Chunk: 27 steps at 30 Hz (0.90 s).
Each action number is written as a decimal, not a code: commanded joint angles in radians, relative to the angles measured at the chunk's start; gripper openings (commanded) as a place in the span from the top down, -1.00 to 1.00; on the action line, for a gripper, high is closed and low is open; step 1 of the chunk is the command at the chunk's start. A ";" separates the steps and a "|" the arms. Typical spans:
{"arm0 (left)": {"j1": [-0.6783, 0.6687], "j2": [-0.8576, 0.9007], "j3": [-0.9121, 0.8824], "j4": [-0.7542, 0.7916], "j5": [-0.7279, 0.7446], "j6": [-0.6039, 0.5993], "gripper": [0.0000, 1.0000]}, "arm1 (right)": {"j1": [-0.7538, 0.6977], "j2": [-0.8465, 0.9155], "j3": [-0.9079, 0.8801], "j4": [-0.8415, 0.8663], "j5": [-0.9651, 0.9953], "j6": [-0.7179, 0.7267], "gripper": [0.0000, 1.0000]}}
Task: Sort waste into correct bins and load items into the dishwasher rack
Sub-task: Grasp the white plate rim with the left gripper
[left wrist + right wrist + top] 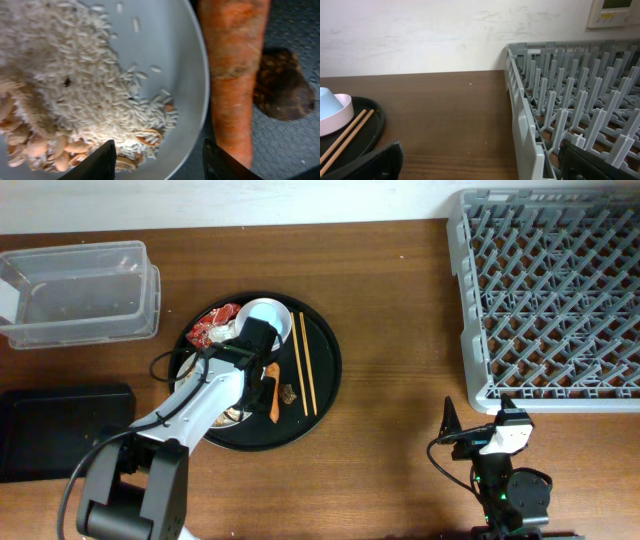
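Clear plastic rectangular tub (75, 290) and the smaller black rectangular bin (60, 430) stand at the far left, well apart from the waste. From above, neither shows any sorted waste.

On the large round black tray (325, 360) you have the left gripper (160, 160) low over the white round plate (175, 45). Its jaws are apart and hold nothing. One finger sits over the plate and the other over the tray, so they straddle the rim. Beige rice-like scraps (75, 75) are heaped on the plate. The orange carrot (230, 65) lies just beside the rim, with the small brown bit (282, 87) touching or nearly touching its far side. The red shiny wrapper (210, 328) and thin wooden chopsticks (303, 375) also rest on the tray.

Assessment: sorting is at an early stage, and the step in hand looks like a rim grasp on the plate. You should close squarely on the rim, keep clear of the carrot, and lift level so the rice does not spill.

The right gripper (480, 150) hangs open and empty near the large grey plastic rack (550, 290), which holds no items.
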 commanded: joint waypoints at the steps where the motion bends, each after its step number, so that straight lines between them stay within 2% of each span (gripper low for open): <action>1: 0.000 0.008 -0.008 0.002 0.057 0.043 -0.11 | -0.006 -0.005 -0.005 -0.005 0.009 -0.007 -0.97; 20: -0.006 0.008 -0.008 -0.005 0.061 0.093 -0.11 | -0.006 -0.005 -0.005 -0.005 0.009 -0.007 -0.97; 27: -0.034 0.008 -0.058 0.050 0.014 0.103 -0.11 | -0.006 -0.005 -0.005 -0.005 0.009 -0.007 -0.97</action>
